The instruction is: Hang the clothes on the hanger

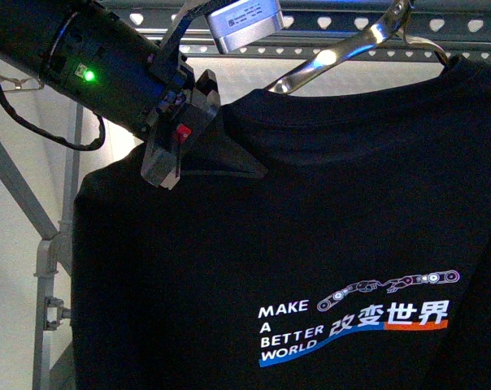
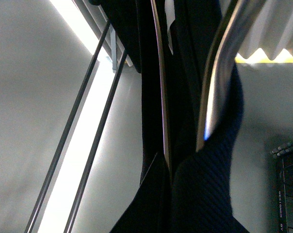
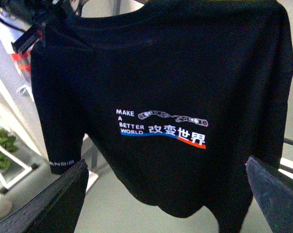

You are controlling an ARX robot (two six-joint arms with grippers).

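Front view: clamped T-shirt (image 1: 310, 244) shoulder, upper left, with left gripper (image 1: 171, 158), under rack (image 1: 441, 31) at top. Left wrist view: pinched cloth beside wire hanger (image 2: 209, 97). Right wrist view: spread right gripper (image 3: 166, 165) wide, lower corners. Could drop T-shirt if released with hook unseated.

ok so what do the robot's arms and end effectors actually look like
The left arm is a black cylinder with a lit green light, a black cable looping below and a silver labelled box above. The left end effector is black with a red mark. The right end effector shows two broad dark grey fingers.
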